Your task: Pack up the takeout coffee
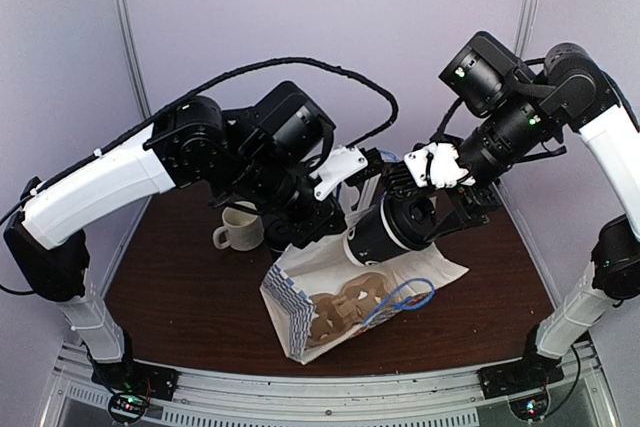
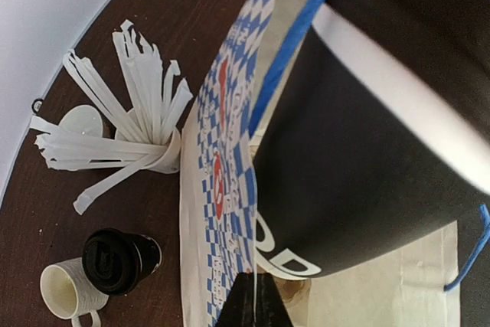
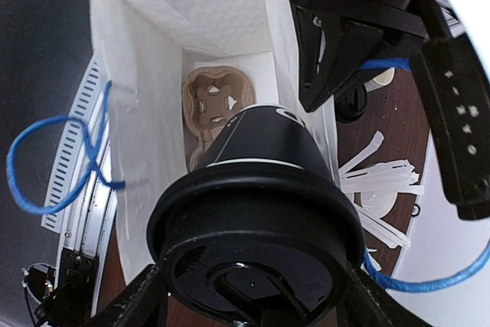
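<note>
**Held takeout cup** [image 1: 388, 229]: black paper, white lettering [image 2: 287, 262] on the side, black lid [image 3: 253, 266] fitted. It is hanging in the air over the table [image 1: 190, 297], at the open mouth of the paper bag [image 1: 300, 297]. Its long axis is leaning steeply, closer to lying than upright. The base is pointing down into the bag, toward the cardboard cup carrier [image 3: 214, 97] at the far end. The lid is pointing back up toward the right wrist.

**Right gripper** [image 3: 253, 300]: its fingers are clamping the cup at the lidded end, one on each side.

**Left gripper** [image 2: 253, 304]: its fingers are pressing together on the bag's rim, just beside the cup's base.

**Paper bag**: standing upright, blue-checked panel along one edge, blue cord handles [image 3: 46, 151] trailing loose.

**Second takeout cup** [image 2: 122, 259]: standing upright on the table outside the bag, lid on and facing up, just beside the cream mug [image 2: 65, 289].

**White cup of stirrers** [image 2: 157, 155]: standing upright, its stirrers fanning out of the top.
</note>
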You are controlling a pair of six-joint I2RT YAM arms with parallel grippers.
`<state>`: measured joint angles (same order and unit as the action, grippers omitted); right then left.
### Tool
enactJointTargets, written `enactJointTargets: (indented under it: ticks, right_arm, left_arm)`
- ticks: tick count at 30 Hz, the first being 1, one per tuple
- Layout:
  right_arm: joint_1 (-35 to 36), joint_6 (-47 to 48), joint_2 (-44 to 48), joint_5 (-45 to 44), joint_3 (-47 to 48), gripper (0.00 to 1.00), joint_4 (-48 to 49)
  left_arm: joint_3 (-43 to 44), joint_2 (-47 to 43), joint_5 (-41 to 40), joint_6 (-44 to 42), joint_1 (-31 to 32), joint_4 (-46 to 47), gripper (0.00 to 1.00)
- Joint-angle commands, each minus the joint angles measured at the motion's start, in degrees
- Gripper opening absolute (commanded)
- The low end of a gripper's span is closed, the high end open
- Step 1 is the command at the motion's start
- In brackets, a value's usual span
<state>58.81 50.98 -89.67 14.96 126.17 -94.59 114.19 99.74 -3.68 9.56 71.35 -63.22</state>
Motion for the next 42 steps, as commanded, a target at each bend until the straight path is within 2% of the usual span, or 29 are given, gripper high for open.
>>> enactJointTargets:
  ticks: [1, 9, 15, 16, 17, 20, 26, 31, 35, 42]
  right_arm:
    - [5.0, -1.2, -0.7, -8.7, 2.0, 0.52, -2.8]
    - [13.0, -0.3, -1.0, -18.5, -8.0, 0.5, -0.3]
    - [18.4, 1.5, 2.5, -26.4, -17.4, 0.5, 1.0]
    - [19.5, 1.3, 2.9, -27.3, -18.6, 0.5, 1.3]
    - [20.5, 1.0, 3.4, -28.1, -19.7, 0.5, 1.3]
    - [23.1, -0.9, 4.5, -29.3, -22.9, 0.5, 1.3]
    - [26.0, -2.5, 5.3, -29.8, -26.0, 0.49, 1.0]
    - [28.3, -2.6, 5.0, -25.6, -27.6, 0.49, -2.0]
    - [30.2, -2.3, 5.7, -22.2, -29.4, 0.48, -2.5]
    - [31.8, -2.5, 6.0, -23.9, -31.8, 0.45, 0.0]
  left_arm:
    - [3.6, -1.8, -0.9, 0.5, 1.2, 1.6, 0.0]
    - [3.0, -2.5, 0.0, -0.3, 1.7, 2.5, 0.0]
    - [2.8, -2.8, -1.4, -2.7, 2.2, 3.3, 0.0]
    - [2.8, -2.7, -1.5, -3.0, 2.2, 3.5, 0.03]
    - [2.9, -2.7, -1.5, -3.1, 2.2, 3.7, 0.15]
    - [2.7, -3.0, 0.0, -2.8, 2.2, 4.5, 0.34]
    - [2.8, -6.5, 3.5, -4.5, 2.2, 4.7, 0.55]
    - [-0.9, -13.6, 10.5, -5.6, 2.2, 10.9, 0.69]
    - [-8.1, -19.3, 6.2, -7.3, 1.4, 17.5, 0.8]
    - [-20.9, -21.1, 5.5, -4.9, -5.7, 27.0, 0.81]
